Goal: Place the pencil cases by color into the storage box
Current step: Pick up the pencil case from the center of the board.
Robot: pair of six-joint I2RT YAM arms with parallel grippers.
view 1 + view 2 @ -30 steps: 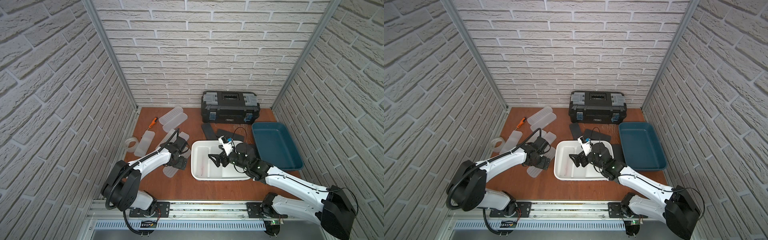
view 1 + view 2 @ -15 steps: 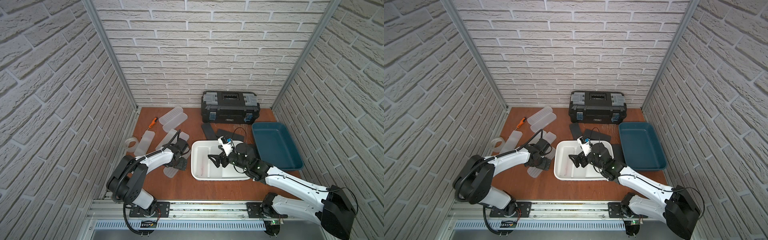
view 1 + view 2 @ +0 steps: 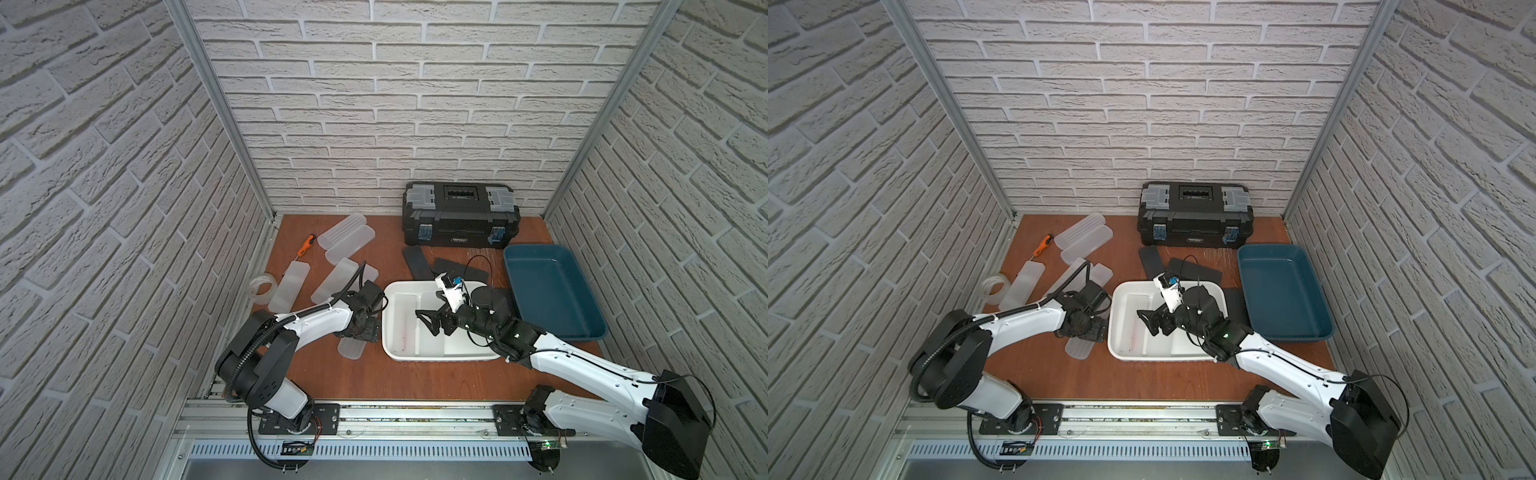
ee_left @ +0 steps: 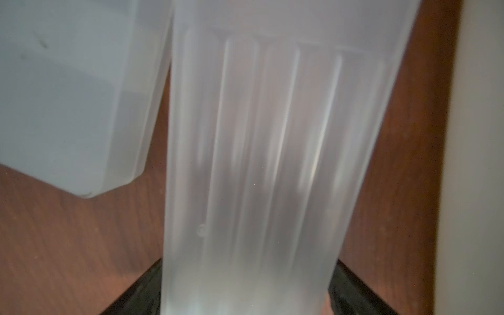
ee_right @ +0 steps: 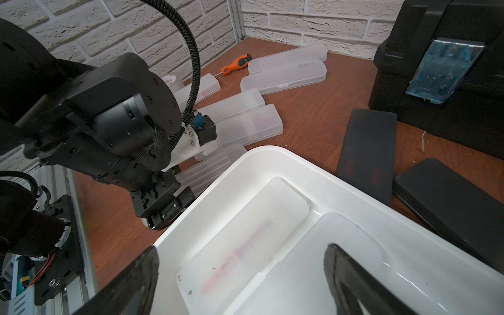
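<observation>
Soft, even light in both top views — the left wrist view is close-up, blurred and streaky.

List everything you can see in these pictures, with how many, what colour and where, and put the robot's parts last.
frosted pencil cases: six, translucent white, left half of the table
ribbed case: one of those six, beside the storage box
black pencil cases: at least two, black, behind the storage box
storage box: one, white, undivided, mid-table
tray: one, teal, right of the storage box
toolbox: one, black and grey, at the back wall
screwdriver: one, orange handle, back left
tape roll: one, clear, left edge
left gripper: one, black, astride the ribbed case, grip unclear
right gripper: one, black, open and empty, over the storage box
</observation>
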